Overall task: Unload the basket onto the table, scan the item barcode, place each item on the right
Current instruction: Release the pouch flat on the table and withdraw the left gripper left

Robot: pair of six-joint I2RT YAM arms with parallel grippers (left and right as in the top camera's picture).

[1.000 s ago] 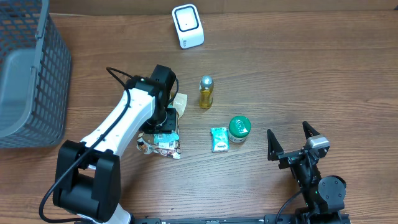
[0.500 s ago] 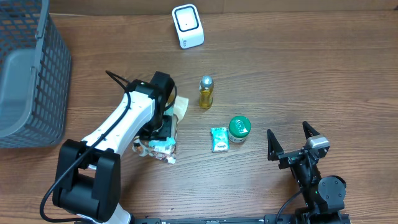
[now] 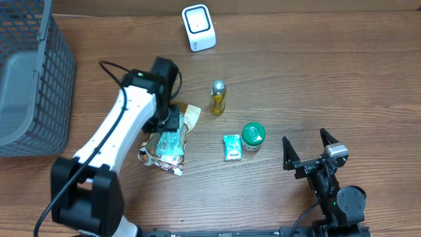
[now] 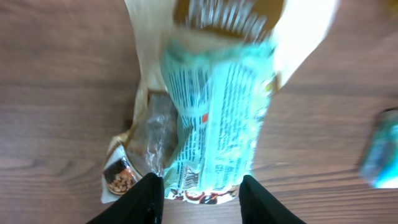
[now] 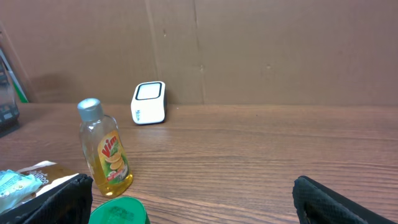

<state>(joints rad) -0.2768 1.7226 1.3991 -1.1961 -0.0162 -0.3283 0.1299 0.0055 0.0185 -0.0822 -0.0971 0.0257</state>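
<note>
With the snack packet [image 3: 166, 143] well short of the white scanner [image 3: 198, 27], robot-side, the left gripper [image 4: 200, 180] is above it half-spread, having let it go, so it likely moves away next, leaving the packet on the table.

The table [image 3: 316, 79] is showing brown wood grain with a smooth, faintly sheened finish. Left of centre, the snack packet [image 3: 168, 141] is gleaming as crinkled glossy film, part clear, part printed. At two o'clock from it, the bottle [image 3: 218, 99] is showing clear plastic under a dull silver cap. The scanner [image 3: 198, 27] at twelve o'clock is shining as smooth white plastic. The basket [image 3: 39, 79] at nine o'clock is looking like matt grey plastic mesh.
</note>
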